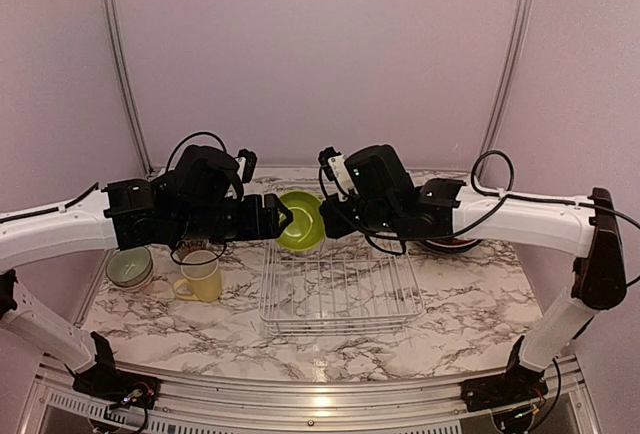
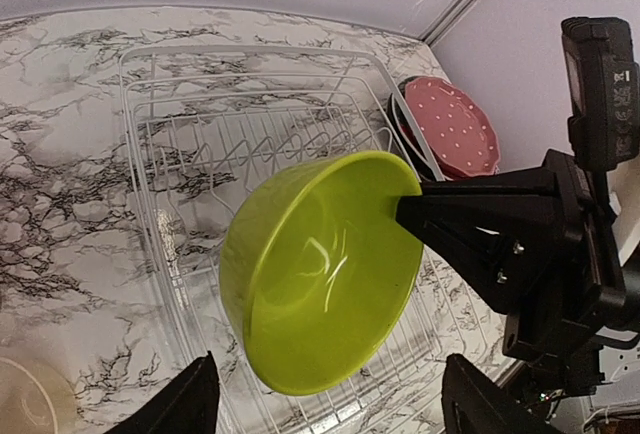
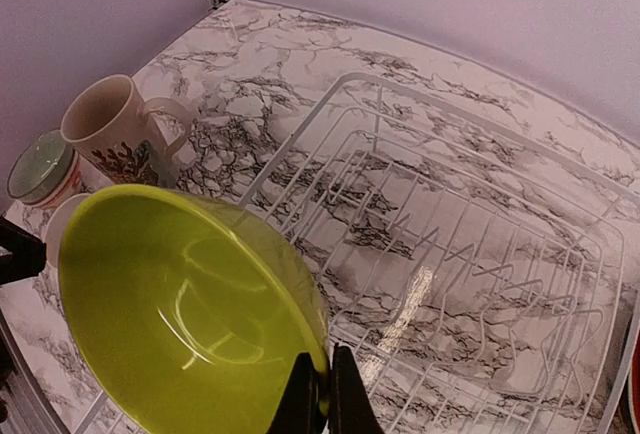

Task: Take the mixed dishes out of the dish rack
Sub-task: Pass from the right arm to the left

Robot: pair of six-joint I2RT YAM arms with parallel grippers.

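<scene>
A lime bowl (image 1: pixel 300 221) hangs tilted in the air above the back of the white wire dish rack (image 1: pixel 340 294). My right gripper (image 3: pixel 328 394) is shut on the bowl's rim (image 3: pixel 180 314), one finger inside and one outside. My left gripper (image 2: pixel 330 416) is open, its fingers spread wide on either side of the bowl's (image 2: pixel 320 274) lower edge without touching it. In the top view the left gripper (image 1: pixel 283 216) and right gripper (image 1: pixel 325 216) face each other across the bowl. The rack (image 2: pixel 200 154) holds no dishes.
A pale-green bowl (image 1: pixel 130 267), a yellow mug (image 1: pixel 201 276) and a cream patterned mug (image 3: pixel 110 129) stand on the marble table left of the rack. A red dotted plate (image 2: pixel 450 124) tops a stack right of the rack, partly under my right arm.
</scene>
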